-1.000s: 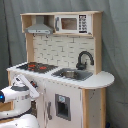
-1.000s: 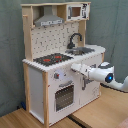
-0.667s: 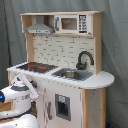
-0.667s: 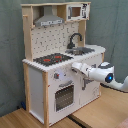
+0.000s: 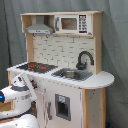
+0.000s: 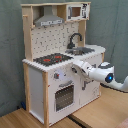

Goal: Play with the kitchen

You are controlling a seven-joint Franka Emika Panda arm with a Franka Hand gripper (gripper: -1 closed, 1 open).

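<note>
Lower left of the first exterior view, there's the white robot arm with its blue-lit joint, its gripper reaching up against the front edge of the tall white and light-wood toy play kitchen, just under the counter's left corner; whether its jaws are wide or narrow I cannot tell from here. Moving right along the counter: the black stovetop with red rings at middle left, then the grey sink basin in the centre with the curved black faucet just behind it, and the rounded wooden counter end at the right. Above, the grey hood sits at upper left, the small white microwave to its right. Now the second exterior view: the kitchen fills the left and centre of the frame, the oven door with its dark window at lower centre, a knob above it. The gripper comes in from the right, at the front panel just below the counter edge, right of the oven door, with the arm trailing toward the right edge over the wooden table.
</note>
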